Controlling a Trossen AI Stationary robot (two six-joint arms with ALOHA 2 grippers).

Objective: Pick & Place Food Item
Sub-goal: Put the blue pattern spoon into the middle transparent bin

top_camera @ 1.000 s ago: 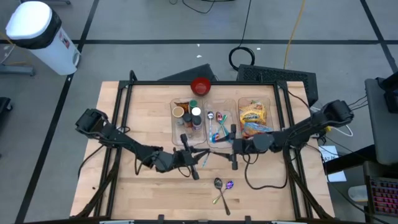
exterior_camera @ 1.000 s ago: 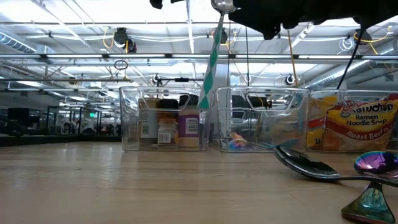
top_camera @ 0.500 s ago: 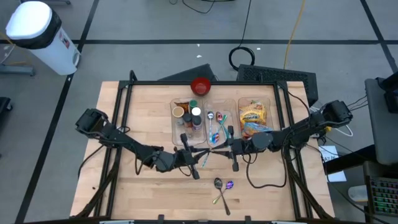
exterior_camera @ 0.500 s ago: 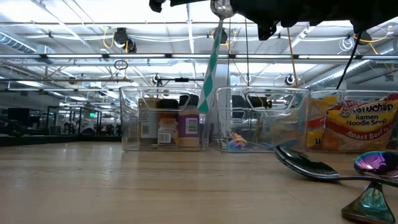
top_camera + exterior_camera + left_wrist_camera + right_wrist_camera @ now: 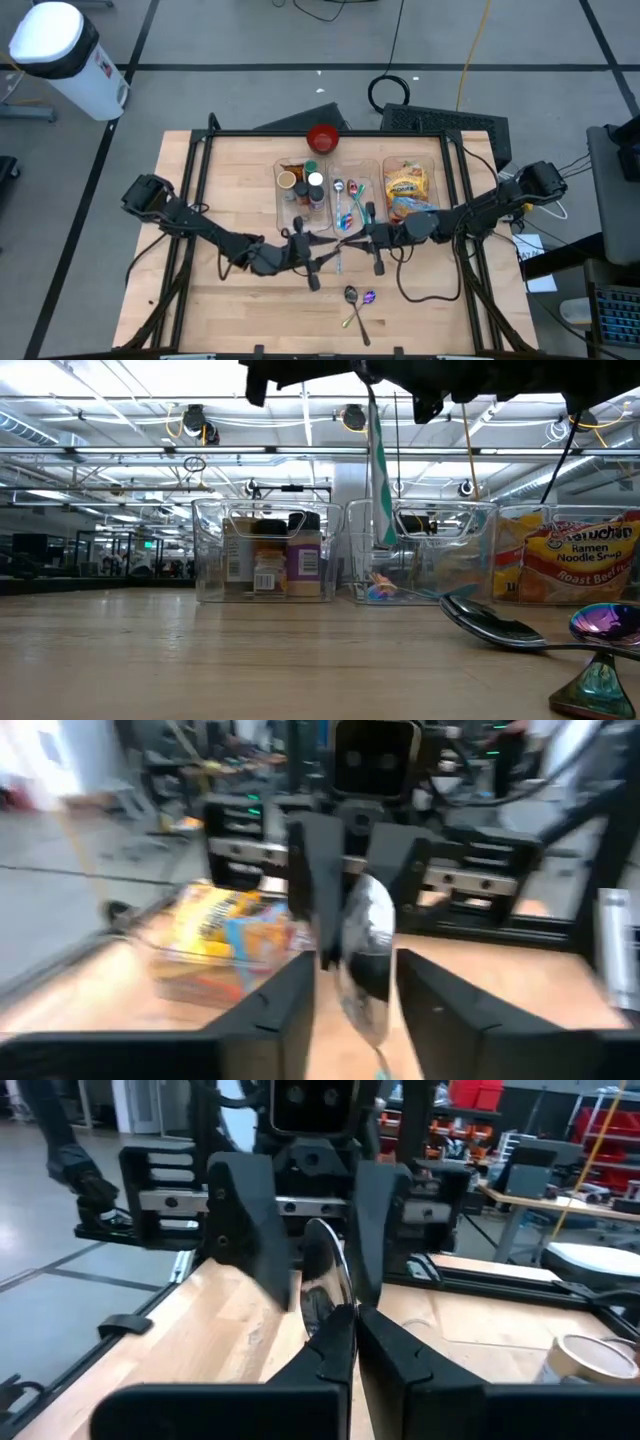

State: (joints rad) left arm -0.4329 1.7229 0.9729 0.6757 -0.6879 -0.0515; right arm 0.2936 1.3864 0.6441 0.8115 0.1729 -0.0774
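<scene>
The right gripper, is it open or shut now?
Shut: the right gripper has its fingers pinched on the spoon, whose bowl stands above them.

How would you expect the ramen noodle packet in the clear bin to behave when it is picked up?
The ramen packet probably feels light for its bulk. Its glossy wrapper may slip and crinkle. Labelled noodle soup, its contents likely crack if squeezed.

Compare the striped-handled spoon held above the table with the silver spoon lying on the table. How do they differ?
Pose: the striped-handled spoon hangs nearly upright in the air, clamped by the shut right gripper, its bowl between the open left gripper fingers; the silver spoon lies flat on the table.
Handle: the striped-handled spoon's is green and white; the silver spoon's is plain metal.
Both have shiny metal bowls.
</scene>
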